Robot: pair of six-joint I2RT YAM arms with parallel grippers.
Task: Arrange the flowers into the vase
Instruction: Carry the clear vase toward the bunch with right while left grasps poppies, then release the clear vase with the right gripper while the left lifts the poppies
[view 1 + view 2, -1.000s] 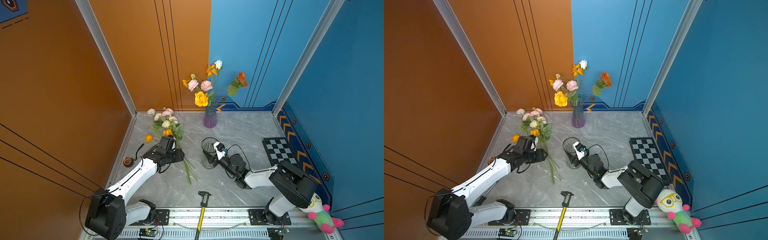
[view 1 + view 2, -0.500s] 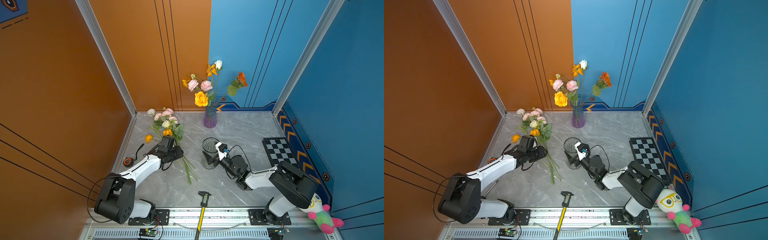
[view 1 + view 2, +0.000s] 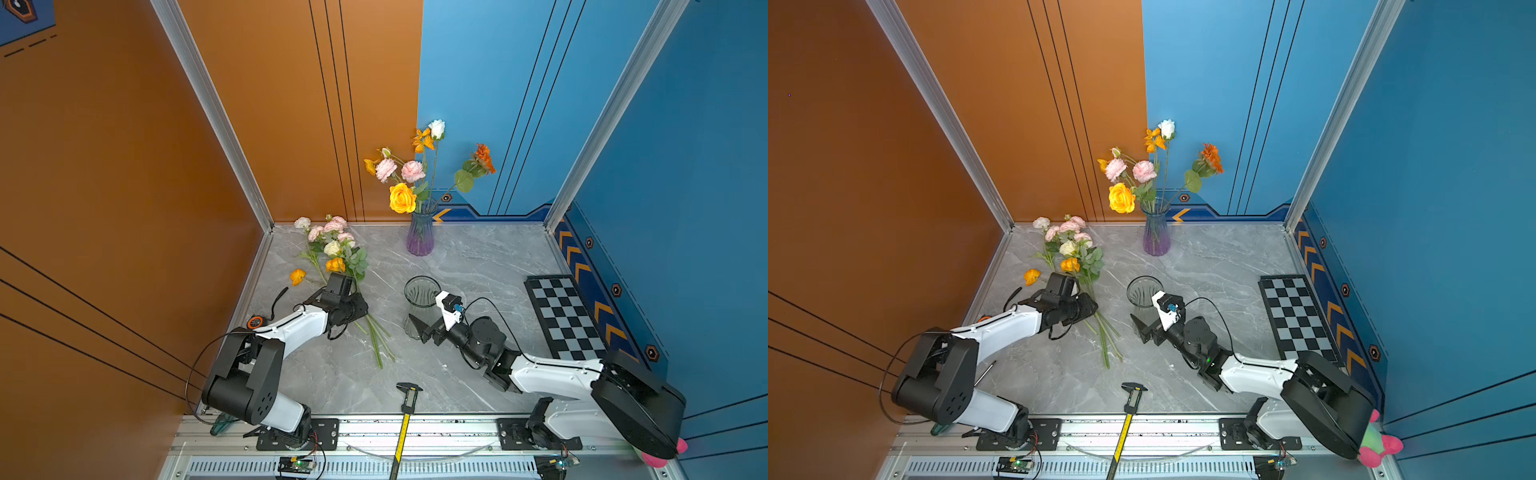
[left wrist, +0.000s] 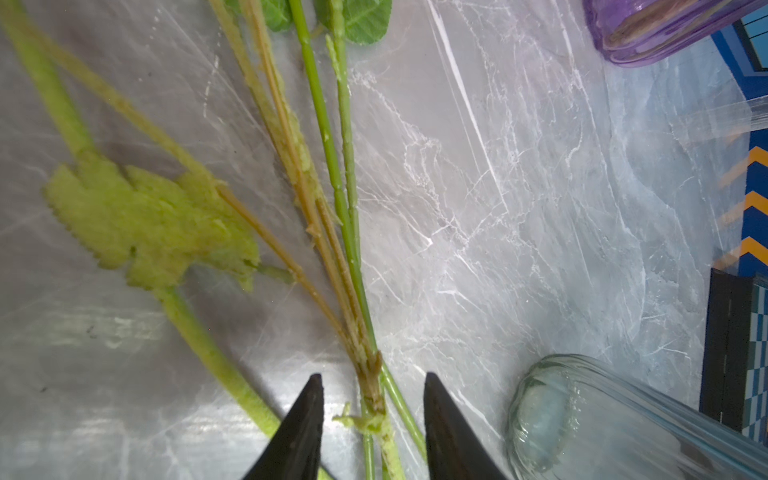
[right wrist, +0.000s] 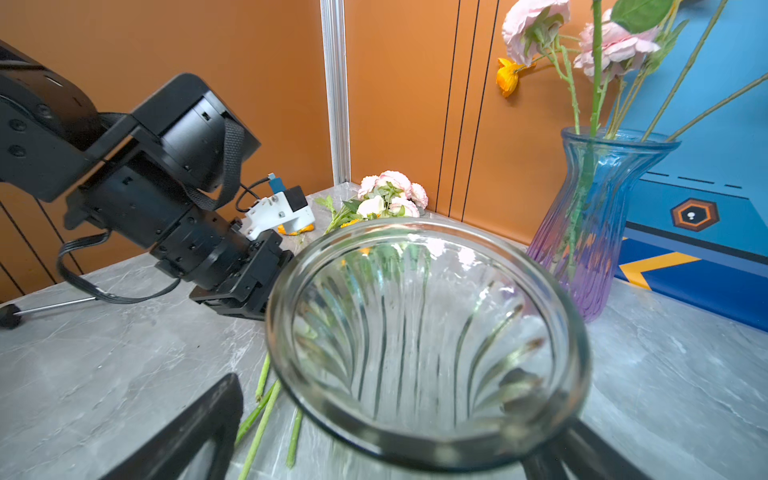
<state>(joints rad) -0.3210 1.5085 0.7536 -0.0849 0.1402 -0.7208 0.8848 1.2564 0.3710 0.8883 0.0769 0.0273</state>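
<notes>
Your left hand [image 4: 373, 375] half open astride the stems of the flowers [image 3: 334, 245] on the desk [image 3: 478, 257], your right hand [image 5: 386, 395] wide open around the clear vase [image 3: 420, 291], purple vase [image 3: 420, 237] far back

My left tool [image 3: 355, 309] hangs over the loose flowers' [image 3: 336, 249] stems; my right tool [image 3: 424, 328] is at the clear vase [image 3: 420, 293] (standing upright).

Left arm [image 3: 299, 328] folded up: its black elbow swung from the lower-left corner up toward frame centre. Right jaws spread wide off the clear vase [image 3: 420, 291]; right gripper [image 3: 426, 328] backed slightly toward lower right. Right arm [image 3: 552, 374] elbow dropped to lower right, covering most of the plush toy [image 3: 1383, 446].
</notes>
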